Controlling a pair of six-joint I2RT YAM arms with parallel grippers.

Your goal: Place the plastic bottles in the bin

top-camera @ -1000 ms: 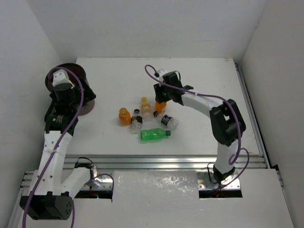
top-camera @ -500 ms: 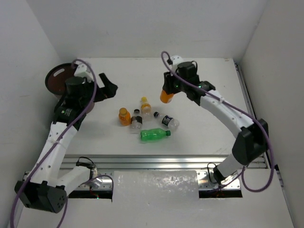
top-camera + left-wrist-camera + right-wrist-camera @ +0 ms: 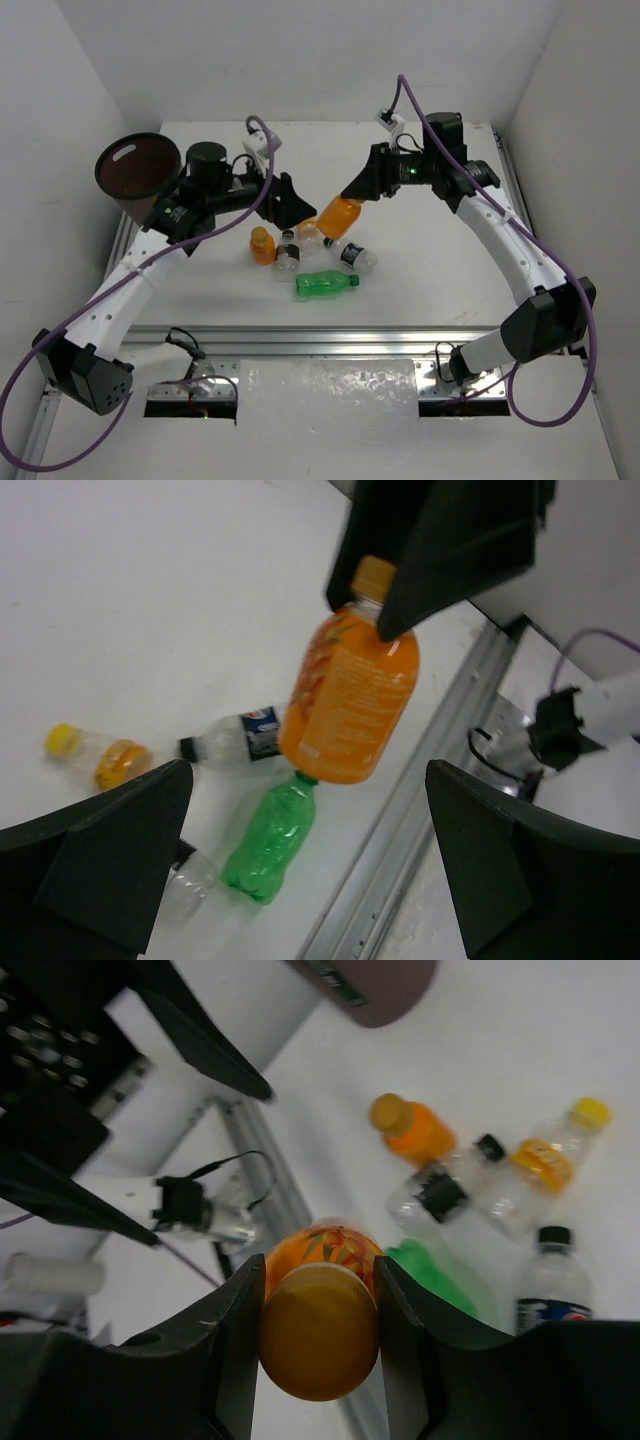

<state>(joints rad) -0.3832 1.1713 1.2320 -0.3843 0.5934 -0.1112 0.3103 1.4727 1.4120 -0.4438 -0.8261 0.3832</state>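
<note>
My right gripper (image 3: 357, 194) is shut on the cap end of an orange-filled bottle (image 3: 338, 217) and holds it in the air above the bottle pile. In the right wrist view the fingers clamp its orange cap (image 3: 318, 1332). My left gripper (image 3: 297, 207) is open and empty, facing that held bottle (image 3: 350, 705), which hangs just beyond its fingertips (image 3: 110, 870). On the table lie a small orange bottle (image 3: 262, 245), a clear black-capped bottle (image 3: 288, 256), a yellow-capped bottle (image 3: 308, 230), a clear labelled bottle (image 3: 356, 256) and a green bottle (image 3: 325, 284). The dark brown bin (image 3: 138, 168) stands far left.
White walls close in the table on the left, back and right. A metal rail (image 3: 340, 338) runs along the near edge. The left arm's body stretches from the bin across to the middle. Purple cables loop off both arms.
My right gripper lifted the orange bottle off the table and carried it up. My left arm swung from over the bin to the middle, its open gripper now facing the bottle.
</note>
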